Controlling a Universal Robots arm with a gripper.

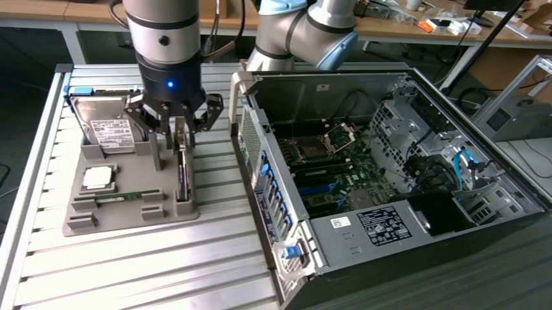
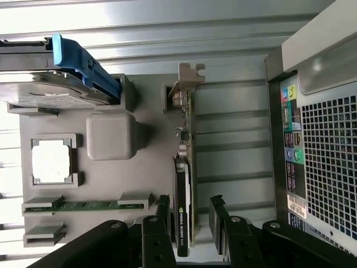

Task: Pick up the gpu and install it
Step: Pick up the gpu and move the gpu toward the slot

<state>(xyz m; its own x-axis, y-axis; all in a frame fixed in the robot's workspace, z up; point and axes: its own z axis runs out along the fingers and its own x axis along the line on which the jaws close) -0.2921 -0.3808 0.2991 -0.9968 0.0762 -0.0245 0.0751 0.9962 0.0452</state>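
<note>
The gpu (image 1: 183, 169) stands on its long edge in a slot along the edge of the grey tray (image 1: 112, 218) that faces the open computer case (image 1: 258, 148). The tray lies on the slatted metal table (image 1: 129, 274), just beside the case.

In the exterior view the gripper (image 1: 180, 129) hangs straight over the card's near end, its 2 fingers reaching down on either side. Whether they touch the card is hard to judge there. The wrist view settles it: the gripper (image 2: 189, 202) straddles the gpu (image 2: 184, 167) with its fingers apart, and bare table (image 2: 139, 173) shows between the card and the finger on the case side, so nothing is clamped. That view also shows the card's silver bracket (image 2: 189, 75) at the end away from the fingers.

The exterior view looks into the case at its motherboard (image 1: 332, 171). The wrist view shows the case's (image 2: 329, 139) rear grille and coloured ports instead.

Also on the tray are a hard drive (image 1: 108, 126) at 1 corner of the edge away from the case, a processor (image 1: 97, 175) and a green memory stick (image 1: 129, 196).
</note>
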